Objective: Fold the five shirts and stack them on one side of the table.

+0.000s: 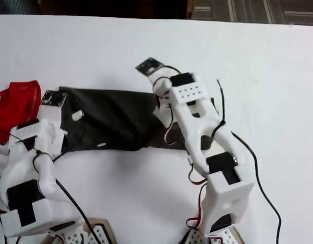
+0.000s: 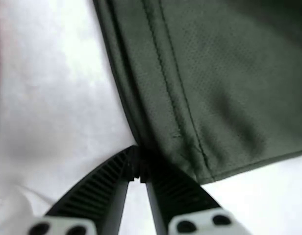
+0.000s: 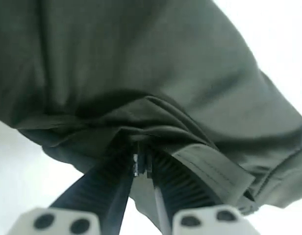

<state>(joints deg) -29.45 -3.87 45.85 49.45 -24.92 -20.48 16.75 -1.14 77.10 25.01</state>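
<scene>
The left claw (image 2: 137, 169) is pinching shut on the hem of the dark shirt (image 1: 116, 119), the right claw (image 3: 140, 161) on a bunched fold. From above — a red shirt (image 1: 22, 104) is lying alongside.

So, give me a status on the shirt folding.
Done: nothing clearly finished. A red shirt lies bunched at the table's left edge, and I cannot tell whether it is folded. In hand: the dark shirt lies as a long band, with the left gripper shut on one end and the right gripper on a bunched fold nearer the middle. Left: finish this fold, the remaining shirts, and the stack.
</scene>
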